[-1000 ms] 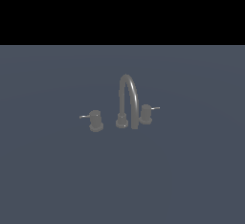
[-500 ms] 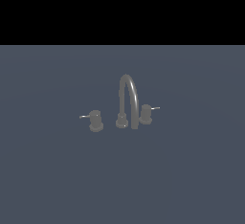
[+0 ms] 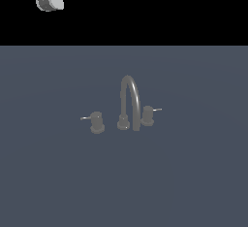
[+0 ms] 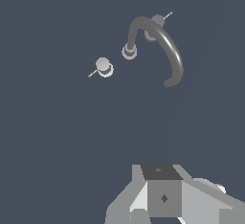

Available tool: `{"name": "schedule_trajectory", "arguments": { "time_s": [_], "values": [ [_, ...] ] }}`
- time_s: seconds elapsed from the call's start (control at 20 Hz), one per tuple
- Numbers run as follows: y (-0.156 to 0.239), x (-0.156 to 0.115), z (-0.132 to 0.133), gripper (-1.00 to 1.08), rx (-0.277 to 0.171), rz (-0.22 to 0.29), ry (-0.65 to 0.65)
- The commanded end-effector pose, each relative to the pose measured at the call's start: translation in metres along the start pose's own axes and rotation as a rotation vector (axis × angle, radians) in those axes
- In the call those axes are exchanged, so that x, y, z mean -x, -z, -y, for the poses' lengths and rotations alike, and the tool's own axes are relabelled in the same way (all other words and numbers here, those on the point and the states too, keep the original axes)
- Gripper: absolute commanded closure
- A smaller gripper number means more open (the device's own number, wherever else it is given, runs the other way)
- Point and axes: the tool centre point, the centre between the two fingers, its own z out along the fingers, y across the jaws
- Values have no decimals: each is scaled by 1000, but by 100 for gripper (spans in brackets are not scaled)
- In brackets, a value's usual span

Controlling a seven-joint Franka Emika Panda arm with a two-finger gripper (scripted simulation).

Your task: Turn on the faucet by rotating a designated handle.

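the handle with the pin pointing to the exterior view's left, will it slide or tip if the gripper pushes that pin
The handle sits on a wider round base, so it probably won't tip or slide. Its thin pin likely swings it around. The pin looks slim, so it may slip off a finger.

So apart from the main stuff, it's pretty much just a flat slate blue-grey surface (image 3: 193, 187) taking up the lower part of the exterior view. It looks matte and even in colour (no texture I can make out). Along a straight horizontal line it meets a plain black backdrop (image 3: 145, 12), which covers the upper band. In the wrist view the same surface (image 4: 48, 146) fills nearly the whole picture, with a faint diagonal change in shade.
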Motion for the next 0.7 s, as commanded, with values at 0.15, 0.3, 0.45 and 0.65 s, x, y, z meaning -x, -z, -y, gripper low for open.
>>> {"name": "schedule_trajectory", "arguments": {
  "time_s": [0.15,0.3,0.45,0.65],
  "values": [
    [-37,-12,24,108,-4,1,-120],
    [-57,-19,36,108,-6,2,-182],
    [-75,-27,47,108,-8,3,-242],
    [-99,-38,60,108,-10,5,-318]
  ]
}}
